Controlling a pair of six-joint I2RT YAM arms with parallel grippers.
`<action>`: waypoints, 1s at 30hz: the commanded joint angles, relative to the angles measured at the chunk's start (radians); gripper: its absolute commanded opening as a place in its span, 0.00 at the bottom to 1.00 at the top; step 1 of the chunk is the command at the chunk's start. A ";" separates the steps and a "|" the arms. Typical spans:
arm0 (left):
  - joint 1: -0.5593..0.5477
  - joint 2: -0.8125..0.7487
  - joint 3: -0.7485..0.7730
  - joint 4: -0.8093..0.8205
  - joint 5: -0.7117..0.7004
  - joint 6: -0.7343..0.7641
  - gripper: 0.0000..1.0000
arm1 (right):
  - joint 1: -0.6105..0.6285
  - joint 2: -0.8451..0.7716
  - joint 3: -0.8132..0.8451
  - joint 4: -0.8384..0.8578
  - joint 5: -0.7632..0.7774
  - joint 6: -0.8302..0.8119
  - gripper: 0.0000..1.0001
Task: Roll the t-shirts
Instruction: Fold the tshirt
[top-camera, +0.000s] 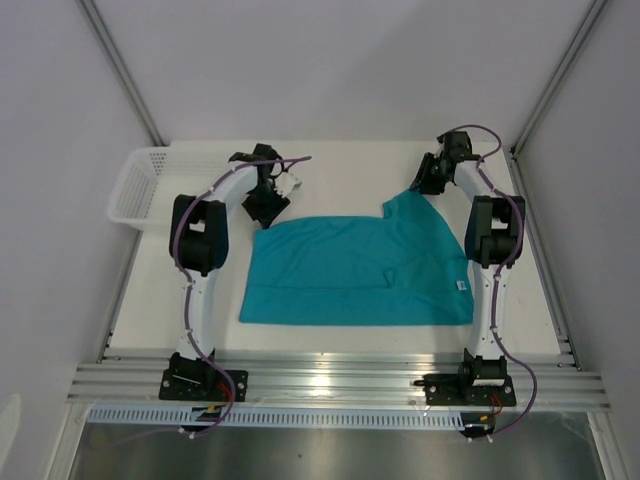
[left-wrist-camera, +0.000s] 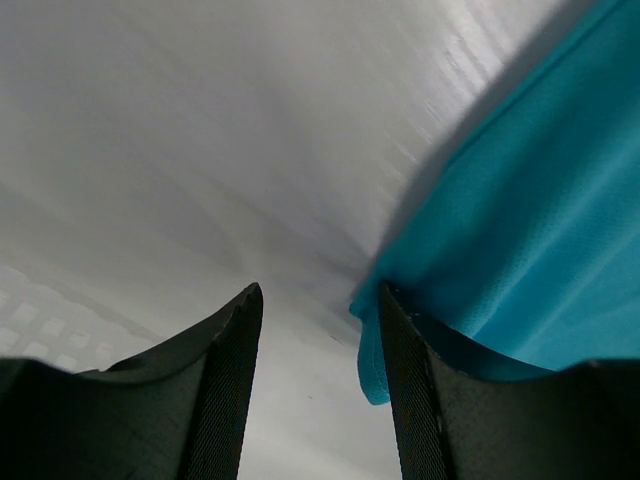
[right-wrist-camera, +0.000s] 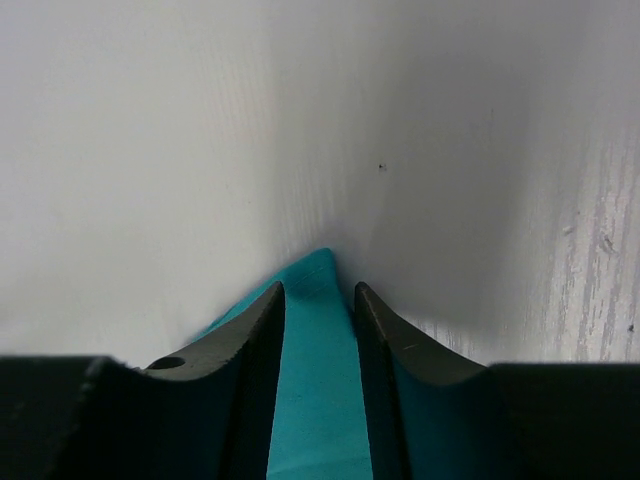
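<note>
The teal t-shirt (top-camera: 360, 270) lies spread flat on the white table, with a small white label (top-camera: 461, 285) near its right edge. My left gripper (top-camera: 266, 205) is at the shirt's far left corner. In the left wrist view it (left-wrist-camera: 320, 292) is open, and the cloth's edge (left-wrist-camera: 372, 350) lies against the inner face of its right finger. My right gripper (top-camera: 426, 180) is at the shirt's far right corner. In the right wrist view it (right-wrist-camera: 319, 290) is open with a narrow gap, its fingers astride the corner of the cloth (right-wrist-camera: 318, 370), which also shows outside the left finger.
A white mesh basket (top-camera: 140, 185) stands at the table's far left edge, just left of my left arm. Grey walls close in the back and sides. The aluminium rail (top-camera: 330, 380) with both arm bases runs along the near edge.
</note>
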 joint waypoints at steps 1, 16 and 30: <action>0.006 -0.126 -0.020 0.063 0.091 0.041 0.54 | 0.010 -0.018 -0.044 -0.052 0.012 -0.012 0.38; 0.006 -0.059 0.023 -0.064 0.103 0.063 0.55 | 0.012 -0.053 -0.067 -0.047 -0.006 -0.014 0.07; 0.006 -0.034 0.036 -0.149 0.192 0.136 0.24 | 0.012 -0.108 -0.112 -0.029 -0.002 -0.002 0.00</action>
